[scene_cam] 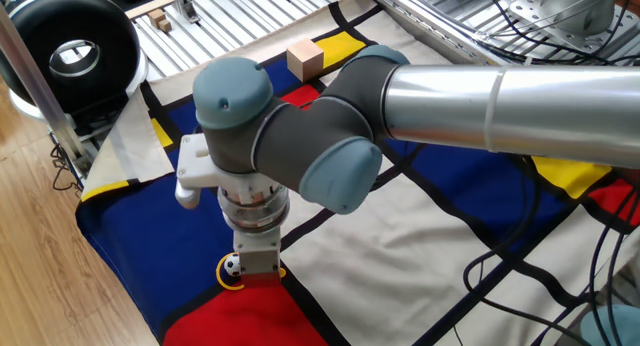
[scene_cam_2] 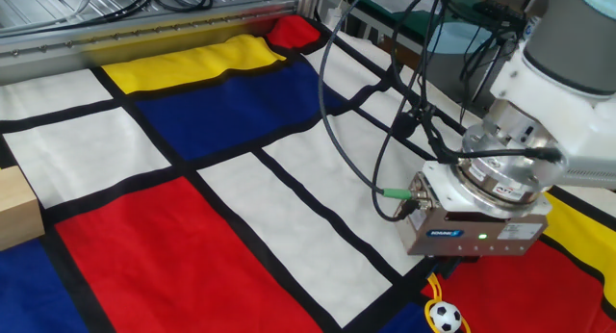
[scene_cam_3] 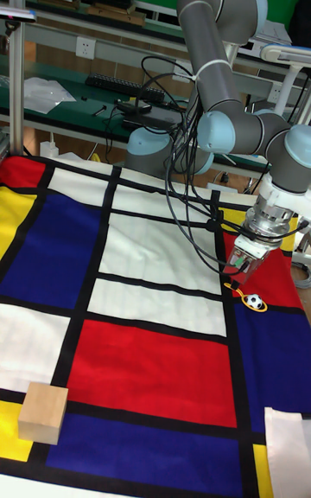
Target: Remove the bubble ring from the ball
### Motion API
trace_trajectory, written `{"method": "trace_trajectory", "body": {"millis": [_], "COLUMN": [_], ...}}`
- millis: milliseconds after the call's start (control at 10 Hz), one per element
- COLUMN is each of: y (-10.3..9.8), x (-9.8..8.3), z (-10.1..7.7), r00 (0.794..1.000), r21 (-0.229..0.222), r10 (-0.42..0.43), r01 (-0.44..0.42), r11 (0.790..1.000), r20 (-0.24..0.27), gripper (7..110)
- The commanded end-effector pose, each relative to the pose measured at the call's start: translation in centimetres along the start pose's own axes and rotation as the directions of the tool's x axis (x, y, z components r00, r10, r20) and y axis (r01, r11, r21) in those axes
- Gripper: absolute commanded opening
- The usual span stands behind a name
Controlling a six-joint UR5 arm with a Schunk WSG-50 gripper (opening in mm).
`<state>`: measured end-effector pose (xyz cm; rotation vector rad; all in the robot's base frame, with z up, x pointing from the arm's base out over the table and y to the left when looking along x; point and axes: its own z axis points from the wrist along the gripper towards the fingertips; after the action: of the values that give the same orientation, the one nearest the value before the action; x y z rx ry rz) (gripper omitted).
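The ball [scene_cam_2: 444,317], white with black patches, lies on the red and blue cloth with the yellow-orange bubble ring [scene_cam_2: 430,302] around it. The ring's short handle [scene_cam_2: 435,280] runs from the ball up under my gripper [scene_cam_2: 450,271]. The gripper hangs straight down, low over the handle, just beside the ball. Its body hides the fingertips, so I cannot see how the jaws stand. In one fixed view the ball [scene_cam: 232,267] and ring [scene_cam: 224,279] peek out left of the gripper [scene_cam: 262,271]. The tall fixed view shows the ball [scene_cam_3: 252,298] in its ring [scene_cam_3: 257,306] right of the gripper [scene_cam_3: 237,284].
A tan wooden cube [scene_cam: 305,58] rests far from the ball, also seen as the cube [scene_cam_3: 43,411] near the cloth's front corner. Black cables [scene_cam_2: 385,112] trail from the wrist across the cloth. The cloth edge [scene_cam: 120,276] lies close to the ball.
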<state>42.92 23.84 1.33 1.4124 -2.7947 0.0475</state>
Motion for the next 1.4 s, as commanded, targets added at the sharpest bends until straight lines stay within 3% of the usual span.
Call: {"method": "trace_trajectory", "body": {"millis": [0,100,200,300,400,500,600,800,900,1300], "y": [0.7,1.4,2.4,1.8,1.0,1.2,1.4,0.5,0.2,0.8], "x": [0.8,1.2,0.5,0.3,1.0,1.5,1.2,-0.3,-0.3,-0.5], "z": [0.0,-0.1,-0.1,-0.1,0.0,-0.1,-0.1,0.0,0.0,0.2], "r00": [0.999,0.999,0.999,0.999,0.999,0.997,0.997,0.998,0.999,1.0], "r21": [-0.019,-0.047,-0.085,-0.061,-0.031,-0.04,-0.048,-0.011,0.002,-0.016], "r10": [0.016,-0.017,-0.036,-0.035,-0.036,-0.05,-0.065,-0.068,-0.05,-0.001], "r01": [-0.017,0.014,0.034,0.034,0.035,0.047,0.063,0.068,0.05,0.001], "r11": [1.0,0.999,0.996,0.998,0.999,0.998,0.997,0.998,0.999,1.0], "r20": [-0.035,-0.05,-0.016,-0.009,-0.039,-0.059,-0.047,0.012,0.013,0.009], "gripper": [7,7,7,7,7,22,22,22,44,44]}}
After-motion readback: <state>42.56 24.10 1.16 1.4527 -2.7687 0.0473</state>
